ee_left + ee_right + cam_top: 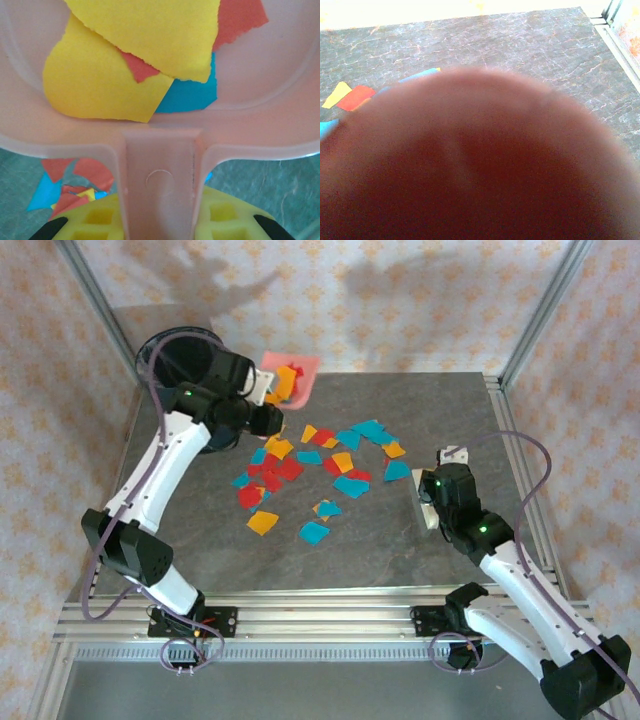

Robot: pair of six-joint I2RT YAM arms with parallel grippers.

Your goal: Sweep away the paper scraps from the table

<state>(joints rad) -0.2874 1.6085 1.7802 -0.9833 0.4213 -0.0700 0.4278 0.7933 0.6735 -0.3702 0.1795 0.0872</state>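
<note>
From the top camera, the left claw (265, 400) was clamped on the handle of the pink dustpan (305, 368), which was held up above the far edge of the tabletop (400, 550). Most paper scraps (320, 465) lay strewn just in front of the dustpan, and a few lay inside it. Well to the dustpan's right, the right claw (432, 502) was closed on a pale tool (427, 515). The left wrist camera showed yellow fingers (100, 220) pinching the handle (160, 185), with yellow, red and blue scraps in the pan. The right wrist camera showed a brown blur (480, 165) up close, with scraps to its left.
</note>
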